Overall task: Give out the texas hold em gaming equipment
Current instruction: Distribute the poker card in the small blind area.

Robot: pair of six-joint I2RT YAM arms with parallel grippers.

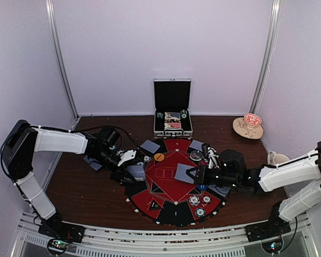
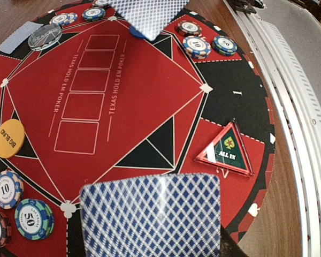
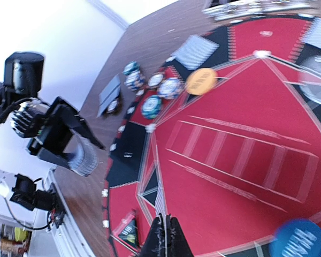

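The round red-and-black Texas hold'em mat [image 1: 166,188] lies at the table's middle. My left gripper [image 1: 131,170] hangs over its left rim, shut on a deck of blue-diamond-backed playing cards [image 2: 150,214] that hides its fingers. Over the mat's right half, my right gripper [image 3: 166,241] is shut on a single card [image 1: 184,173], seen edge-on [image 3: 161,202] in its wrist view. Poker chips [image 2: 35,218] sit in small groups by the rim, others [image 1: 194,201] near the front. An orange Big Blind disc [image 2: 9,138] and a blue disc [image 3: 298,238] lie on the mat.
An open metal case [image 1: 173,110] stands behind the mat. A tan dish [image 1: 248,127] sits at the back right, a white mug [image 1: 278,158] by the right arm. Dealt cards [image 1: 150,146] lie at the mat's far edge. A triangular All In marker [image 2: 227,150] lies near the front.
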